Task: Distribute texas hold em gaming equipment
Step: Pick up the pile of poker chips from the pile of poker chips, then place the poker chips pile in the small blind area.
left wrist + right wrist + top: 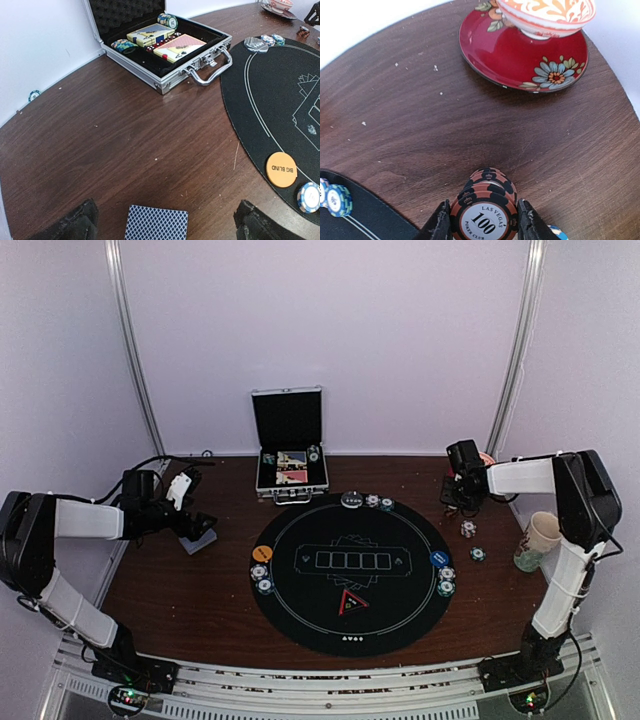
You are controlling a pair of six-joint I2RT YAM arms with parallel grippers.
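The left gripper (165,217) is held wide open, low over the table (125,145), and nothing is gripped by it. A deck of cards, blue-backed with a lattice pattern, is seen lying flat on the wood between the two fingers (75,225), apart from both. The case (165,82) is set open beyond the deck, near the back wall, with boxed decks and chips seen in its black lining. The mat (270,100) is laid to the deck's right. An orange disc (281,169) marked BIG BLIND is placed on the mat's edge, with a blue-and-white chip (308,196) just beside it.

The right gripper (485,222) is closed partway on a short stack of red chips (487,212), the top one marked 100. The stack is touched by a finger on each side. Whether it is lifted off the wood cannot be told. A red saucer (520,60) with a bowl (545,15) on it is seen beyond the stack, well apart. Two loose chips (468,529) are seen on the table near this gripper, off the mat.
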